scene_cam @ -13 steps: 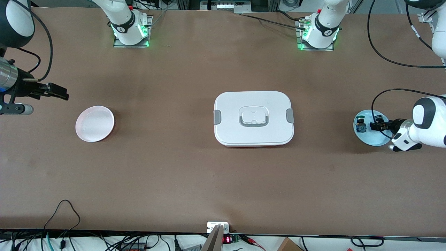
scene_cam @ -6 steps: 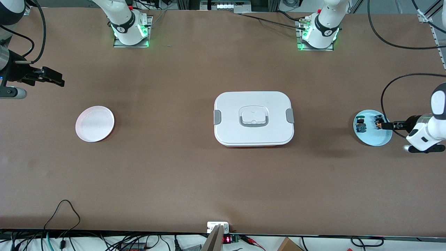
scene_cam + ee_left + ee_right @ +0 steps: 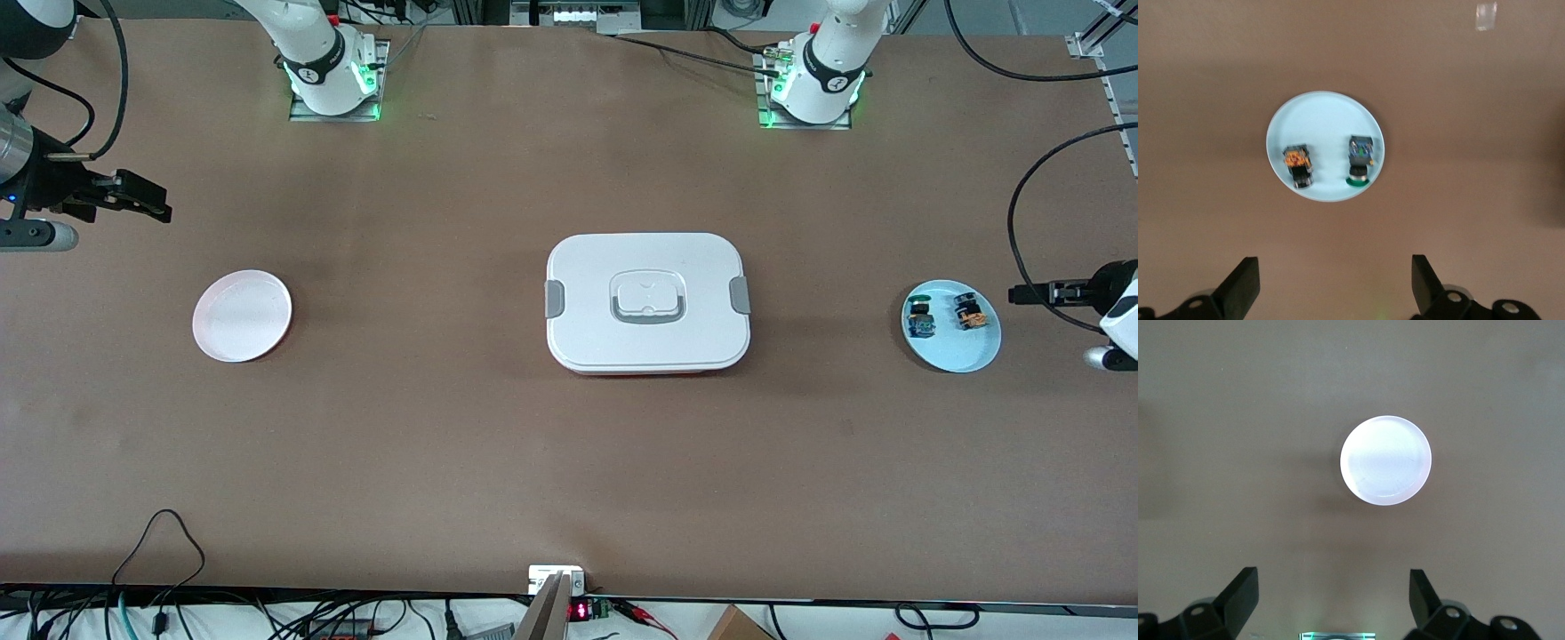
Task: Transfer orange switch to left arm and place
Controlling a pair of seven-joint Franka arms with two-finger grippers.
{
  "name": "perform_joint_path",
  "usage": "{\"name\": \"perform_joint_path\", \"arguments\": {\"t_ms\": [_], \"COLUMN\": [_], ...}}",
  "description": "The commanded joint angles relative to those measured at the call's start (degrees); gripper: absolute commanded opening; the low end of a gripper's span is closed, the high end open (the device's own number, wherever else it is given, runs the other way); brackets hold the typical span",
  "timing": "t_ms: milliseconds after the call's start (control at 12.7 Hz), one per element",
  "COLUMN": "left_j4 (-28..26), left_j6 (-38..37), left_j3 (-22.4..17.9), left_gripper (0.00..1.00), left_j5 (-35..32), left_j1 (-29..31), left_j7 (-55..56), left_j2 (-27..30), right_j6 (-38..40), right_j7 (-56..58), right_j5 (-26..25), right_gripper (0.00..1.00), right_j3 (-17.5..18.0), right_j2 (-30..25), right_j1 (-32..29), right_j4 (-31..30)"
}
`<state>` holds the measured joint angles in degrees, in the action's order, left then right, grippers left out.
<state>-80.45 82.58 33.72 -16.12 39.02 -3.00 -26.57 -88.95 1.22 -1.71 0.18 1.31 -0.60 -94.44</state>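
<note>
I am holding my left end effector [image 3: 1022,292] in the air over the brown tabletop [image 3: 569,444] at the left arm's end, just beside the round pale blue plate [image 3: 965,351] and not touching it; its two black fingers [image 3: 1241,288] are standing wide apart with nothing between them. The tiny orange switch with the round dark cap [image 3: 970,315] is lying on that plate, and beside it on the same plate is lying a similar small part with a green cap and blue body [image 3: 920,321], toward the middle of the tabletop, the two parts apart from each other. In my left wrist view both parts [image 3: 1298,165] [image 3: 1359,156] are showing on the plate [image 3: 1325,113]. The large white rounded-rectangular lidded box with grey side clips [image 3: 647,302] is sitting in the middle of the tabletop, well apart from both plates. My right end effector [image 3: 142,203] is hanging at the right arm's end, fingers [image 3: 1238,593] spread and gripping nothing, with the round white plate [image 3: 242,316] [image 3: 1385,460] bare on the tabletop near it.
</note>
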Motion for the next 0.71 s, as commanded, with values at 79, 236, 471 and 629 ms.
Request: {"name": "perform_joint_path", "arguments": {"t_ms": [79, 236, 471, 629], "left_j4": [4.69, 4.77, 4.25, 3.20], "left_j6": [-6.19, -6.29, -5.76, -5.67], "left_j3": [1.96, 3.54, 2.58, -1.26], "left_gripper": [1.00, 1.00, 1.00, 1.00], "left_j5": [3.81, 3.90, 5.31, 5.13], "left_j1": [0.53, 0.53, -3.14, -9.45], "left_j7": [-1.74, -1.83, -1.74, -1.74], "left_j2": [0.80, 2.65, 8.36, 12.75], "right_j6": [-0.52, -0.61, -0.87, -0.78], "right_j7": [0.36, 0.36, 0.36, 0.36], "right_j5": [1.26, 1.09, 1.00, 1.09], "right_gripper": [1.00, 1.00, 1.00, 1.00], "right_j3": [0.00, -0.18, -0.09, 0.00], "right_j2": [-0.08, -0.08, -0.16, -0.16], "right_j1": [-0.45, -0.54, -0.37, -0.36], "right_j4": [0.22, 0.13, 0.22, 0.13]}}
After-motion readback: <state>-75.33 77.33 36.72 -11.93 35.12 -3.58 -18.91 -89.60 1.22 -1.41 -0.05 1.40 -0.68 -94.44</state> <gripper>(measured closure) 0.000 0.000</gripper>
